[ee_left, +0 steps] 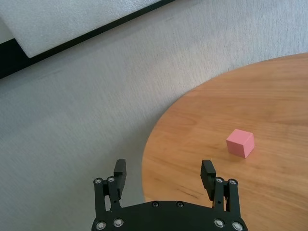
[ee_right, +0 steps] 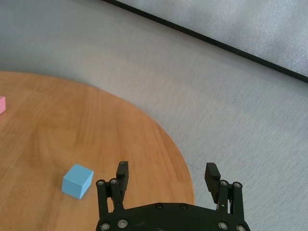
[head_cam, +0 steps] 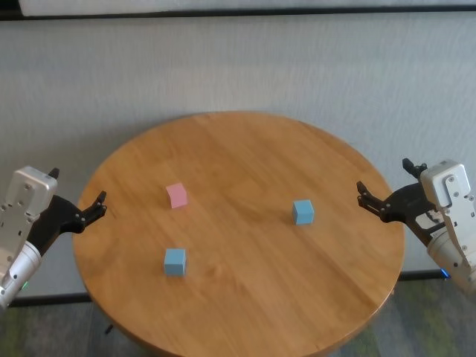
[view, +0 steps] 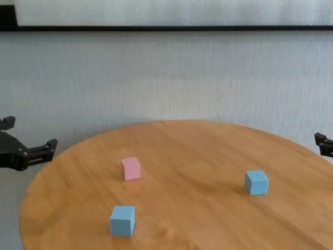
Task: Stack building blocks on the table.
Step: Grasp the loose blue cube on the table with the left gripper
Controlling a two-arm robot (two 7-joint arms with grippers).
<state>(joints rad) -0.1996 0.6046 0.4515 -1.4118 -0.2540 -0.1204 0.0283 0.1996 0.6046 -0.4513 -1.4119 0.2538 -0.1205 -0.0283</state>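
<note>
A round wood-grain table (head_cam: pixel 245 149) stands on grey carpet (head_cam: pixel 245 67), three separate blocks on top; left gripper (head_cam: pixel 78 199) and right gripper (head_cam: pixel 385 187) flank its edges, fingers spread, empty.

Soft, even daylight; faint shadows beside the blocks (head_cam: pixel 177 195); slight overall softness.
</note>
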